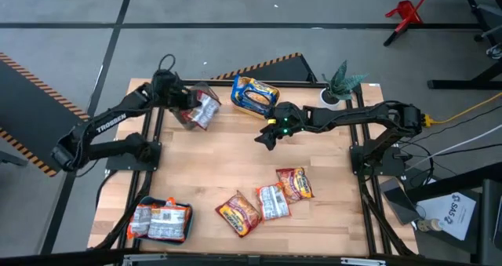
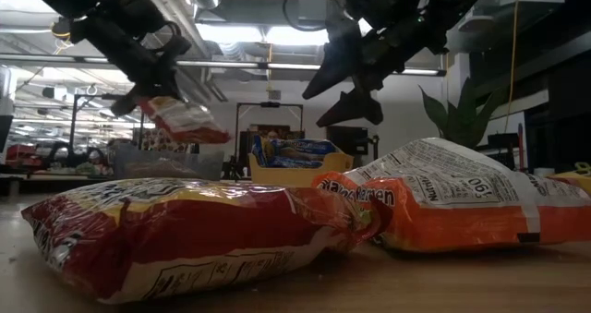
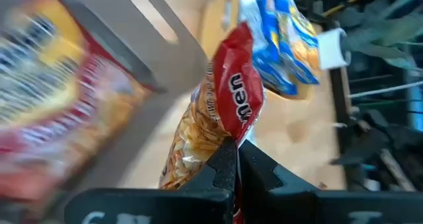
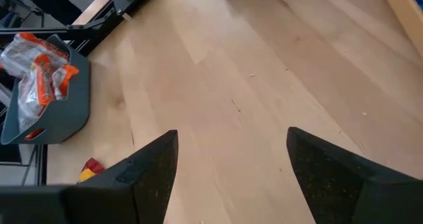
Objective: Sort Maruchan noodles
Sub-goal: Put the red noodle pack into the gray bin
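While three shiny flat ramen packets (image 1: 265,201) lie loose at the wooden table's (image 1: 227,152) near edge, the left gripper (image 1: 190,103) holds a red-and-yellow noodle packet (image 3: 221,121) pinched in closed jaws above the clear grey bin (image 1: 198,109), long axis hanging downward; the right gripper (image 4: 231,164), jaws wide and empty, hovers mid-table. The bin's contents are blurred.

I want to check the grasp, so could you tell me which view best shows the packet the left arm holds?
The left wrist view: the red packet is pinched there by the left gripper. The high view and low view show it smaller; the right wrist view misses it.
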Robot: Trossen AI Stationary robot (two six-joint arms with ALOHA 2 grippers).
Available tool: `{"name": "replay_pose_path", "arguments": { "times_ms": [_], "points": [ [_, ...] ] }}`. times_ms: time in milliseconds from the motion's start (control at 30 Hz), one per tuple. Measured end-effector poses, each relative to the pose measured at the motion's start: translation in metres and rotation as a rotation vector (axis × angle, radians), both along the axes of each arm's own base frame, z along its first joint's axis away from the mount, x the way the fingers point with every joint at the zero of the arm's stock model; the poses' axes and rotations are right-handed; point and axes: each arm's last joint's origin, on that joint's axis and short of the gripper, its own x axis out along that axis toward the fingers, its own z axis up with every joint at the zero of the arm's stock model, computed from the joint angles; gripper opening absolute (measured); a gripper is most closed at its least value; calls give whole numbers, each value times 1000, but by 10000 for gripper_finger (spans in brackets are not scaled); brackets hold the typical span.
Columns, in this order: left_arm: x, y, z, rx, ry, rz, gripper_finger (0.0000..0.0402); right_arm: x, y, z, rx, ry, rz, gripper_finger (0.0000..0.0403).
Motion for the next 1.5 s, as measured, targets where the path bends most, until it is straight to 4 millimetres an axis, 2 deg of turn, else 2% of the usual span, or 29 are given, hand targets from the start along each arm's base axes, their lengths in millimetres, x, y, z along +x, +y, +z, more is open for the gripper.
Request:
{"name": "replay_pose_path", "arguments": {
  "times_ms": [267, 367, 500, 833, 1167, 1500],
  "points": [
    [-19, 14, 27, 135, 113, 26, 0, 0, -1, -1, -16, 8, -23, 269],
    [-24, 16, 32, 144, 189, -9, 0, 0, -1, -1, -26, 10, -36, 269],
    [-26, 22, 27, 127, 310, -72, 0, 0, -1, -1, -29, 11, -41, 269],
    [-15, 43, 1, 112, 426, -211, 0, 0, -1, -1, -29, 12, -40, 269],
    [-12, 52, -11, 125, 408, -346, 0, 0, -1, -1, -31, 13, -39, 269],
    [-13, 52, -12, 157, 443, -374, 0, 0, -1, -1, -32, 13, -38, 269]
  ]
}}
